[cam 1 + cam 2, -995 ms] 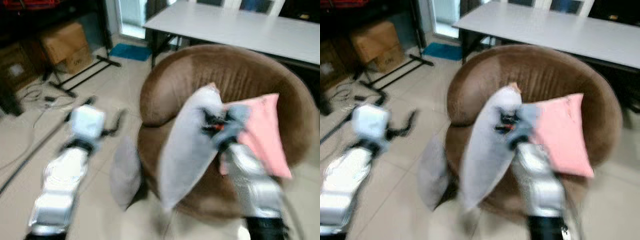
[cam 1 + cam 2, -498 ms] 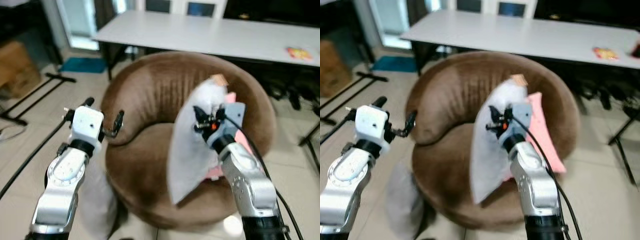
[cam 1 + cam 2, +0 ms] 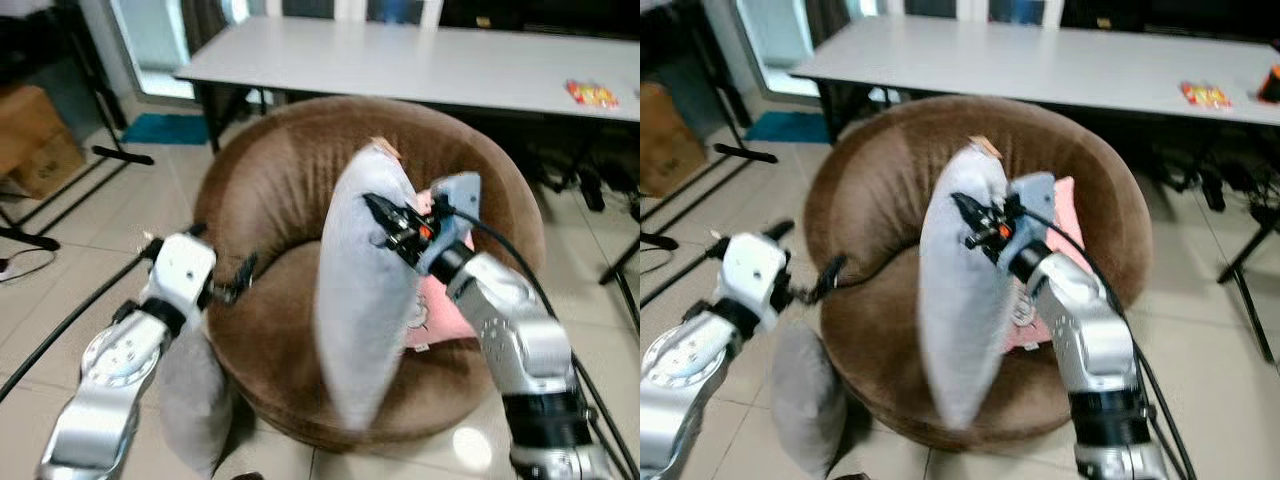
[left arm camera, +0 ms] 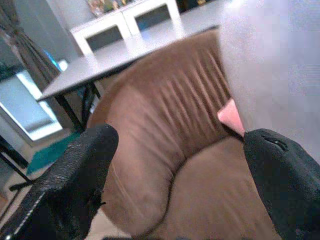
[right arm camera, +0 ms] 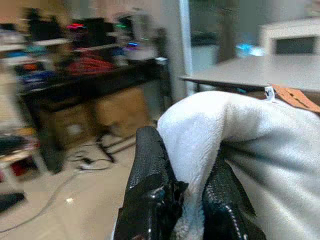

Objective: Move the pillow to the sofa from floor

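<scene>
A large grey pillow (image 3: 358, 300) hangs upright over the seat of the round brown sofa (image 3: 275, 185), its lower end near the seat's front edge. My right gripper (image 3: 385, 225) is shut on the pillow's upper edge; in the right wrist view its fingers (image 5: 150, 190) pinch a fold of the fabric. A pink pillow (image 3: 442, 312) lies on the seat behind the grey one. A second grey pillow (image 3: 190, 400) leans on the floor against the sofa's left side. My left gripper (image 3: 215, 262) is open beside the sofa's left rim, holding nothing.
A long white table (image 3: 400, 60) stands behind the sofa, with a small colourful packet (image 3: 590, 93) on it. At the left are a cardboard box (image 3: 35, 140), black stand legs (image 3: 110, 155), a blue mat (image 3: 165, 128) and a floor cable (image 3: 60, 330).
The view has swung onto the sofa and sharpened. My right gripper has carried the grey pillow a little left and forward over the seat. My left arm has dropped slightly.
</scene>
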